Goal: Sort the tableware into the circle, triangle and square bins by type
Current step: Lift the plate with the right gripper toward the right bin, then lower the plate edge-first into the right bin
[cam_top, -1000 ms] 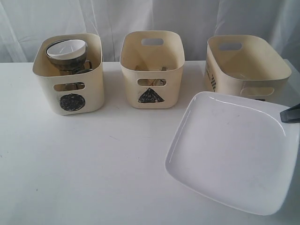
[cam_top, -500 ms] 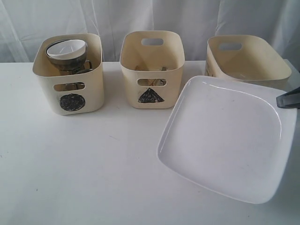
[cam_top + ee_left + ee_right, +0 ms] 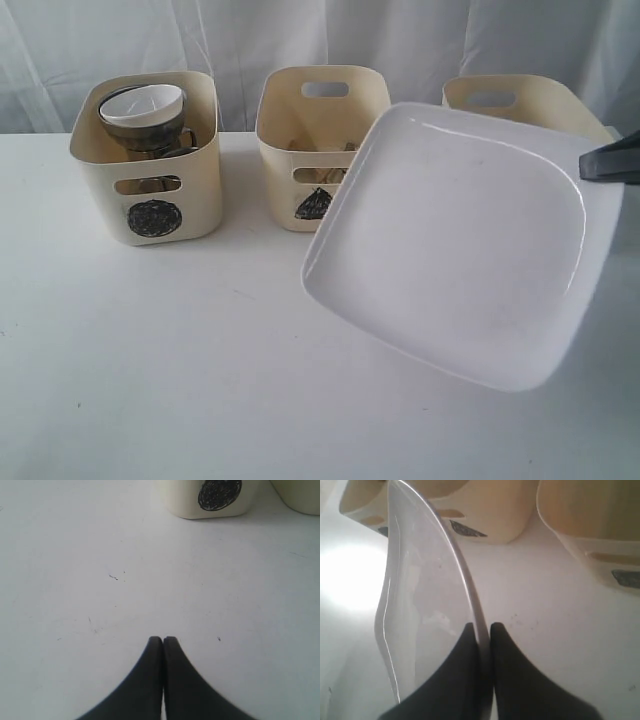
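The large white squarish plate [image 3: 455,240] hangs tilted above the table, its rim pinched by my right gripper [image 3: 590,165], which is shut on it at the right edge. From the wrist the plate [image 3: 420,605] stands edge-on between the two black fingers of the gripper [image 3: 482,627]. It covers most of the square bin [image 3: 510,95] and part of the triangle bin [image 3: 320,120]. The circle bin [image 3: 150,160] on the left holds a white bowl [image 3: 145,103] stacked on dark bowls, and a dark mug. My left gripper [image 3: 163,639] is shut and empty over bare table.
The triangle bin holds wooden chopsticks and steel cutlery, glimpsed through its handle slot [image 3: 315,175]. A white curtain hangs behind the bins. The circle bin's scribbled mark [image 3: 220,490] shows in the left wrist view, and the square bin [image 3: 595,530] lies close ahead of the right gripper.
The plate has risen off the table and tipped up, moving up and left with the right gripper. It now hides the square bin's front and part of the triangle mark. The left arm is still.
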Available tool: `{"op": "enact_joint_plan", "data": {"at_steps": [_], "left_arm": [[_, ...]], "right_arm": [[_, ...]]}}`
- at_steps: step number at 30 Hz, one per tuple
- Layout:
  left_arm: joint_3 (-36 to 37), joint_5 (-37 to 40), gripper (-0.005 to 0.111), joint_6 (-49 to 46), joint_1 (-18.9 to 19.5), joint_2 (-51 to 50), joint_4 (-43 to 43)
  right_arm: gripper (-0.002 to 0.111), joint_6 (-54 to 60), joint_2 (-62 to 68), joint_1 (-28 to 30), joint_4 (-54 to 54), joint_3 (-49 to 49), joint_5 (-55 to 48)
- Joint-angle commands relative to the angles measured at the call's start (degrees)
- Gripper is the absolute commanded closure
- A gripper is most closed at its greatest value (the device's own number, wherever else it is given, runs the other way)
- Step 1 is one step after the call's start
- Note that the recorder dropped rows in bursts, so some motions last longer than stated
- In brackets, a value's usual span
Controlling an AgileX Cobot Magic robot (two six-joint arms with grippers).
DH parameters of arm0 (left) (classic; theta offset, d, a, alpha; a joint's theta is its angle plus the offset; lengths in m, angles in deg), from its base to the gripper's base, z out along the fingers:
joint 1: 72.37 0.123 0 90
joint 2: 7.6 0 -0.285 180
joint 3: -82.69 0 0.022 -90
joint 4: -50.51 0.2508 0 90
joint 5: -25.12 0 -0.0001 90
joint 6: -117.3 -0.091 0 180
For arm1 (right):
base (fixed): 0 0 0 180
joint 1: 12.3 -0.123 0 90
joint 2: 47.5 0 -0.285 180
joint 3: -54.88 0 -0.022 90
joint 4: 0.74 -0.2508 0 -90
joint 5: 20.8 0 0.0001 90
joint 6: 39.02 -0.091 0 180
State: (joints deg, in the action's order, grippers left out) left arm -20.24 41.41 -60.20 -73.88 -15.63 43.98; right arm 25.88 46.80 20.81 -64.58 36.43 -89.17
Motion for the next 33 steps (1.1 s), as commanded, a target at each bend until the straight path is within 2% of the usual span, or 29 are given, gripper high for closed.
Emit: {"op": "enact_joint_plan", "data": {"at_steps": [1,15,26,33], "left_arm": [[0.15,0.03,0.107,0.15,-0.37,0.25,-0.24],[0.15,0.03,0.107,0.15,-0.37,0.25,-0.24],[0.15,0.03,0.107,0.15,-0.37,0.25,-0.24],[0.15,0.03,0.107,0.15,-0.37,0.25,-0.24]], "right_arm": [[0.108,-1.06,-0.91,0.01,-10.31,0.11,-1.60],[0.108,-4.17,1.51,0.12,-15.19,11.55,-1.51],[0.108,-5.18,10.10,0.62,-20.35,18.59,4.75],[0.108,-5.53,13.00,2.13,-20.77,23.33,15.19]]}}
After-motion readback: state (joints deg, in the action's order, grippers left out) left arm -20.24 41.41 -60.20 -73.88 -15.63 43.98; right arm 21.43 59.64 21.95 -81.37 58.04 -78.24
